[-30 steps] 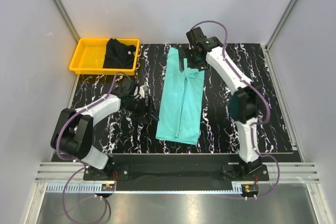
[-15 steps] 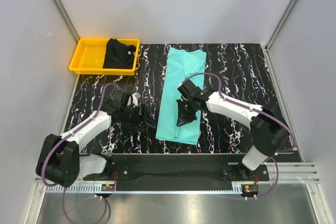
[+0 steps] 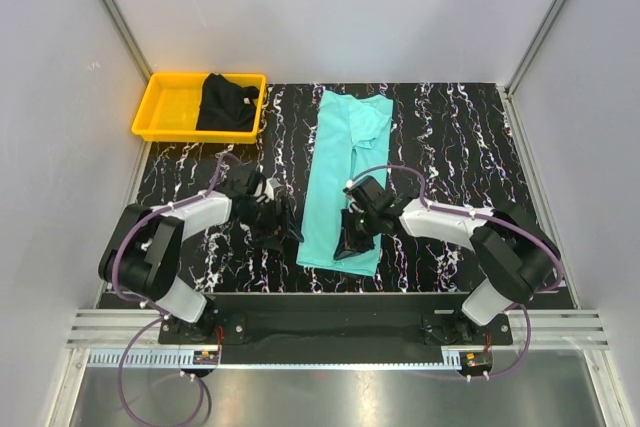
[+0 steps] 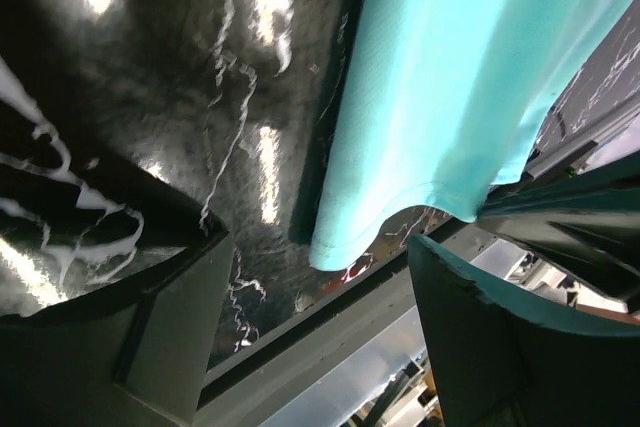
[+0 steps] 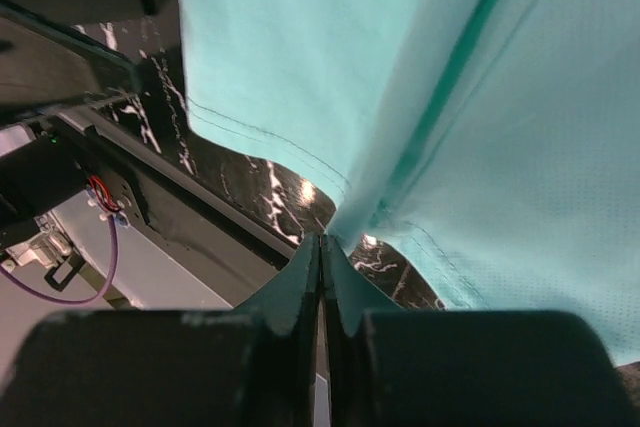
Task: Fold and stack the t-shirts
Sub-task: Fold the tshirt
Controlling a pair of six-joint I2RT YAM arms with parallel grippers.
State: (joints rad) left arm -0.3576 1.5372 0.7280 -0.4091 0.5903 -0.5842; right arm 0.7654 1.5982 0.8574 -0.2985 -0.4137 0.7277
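right gripper (image 3: 344, 246) dropped to teal t-shirt (image 3: 342, 162) hem, pinching it; left gripper (image 3: 289, 221) spread.

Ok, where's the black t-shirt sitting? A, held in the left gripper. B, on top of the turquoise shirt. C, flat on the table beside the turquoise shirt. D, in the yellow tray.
D: the black t-shirt lies bunched in the right end of the yellow tray at the far left corner. It is well apart from the turquoise t-shirt, which is spread on the table with nothing on top of it.
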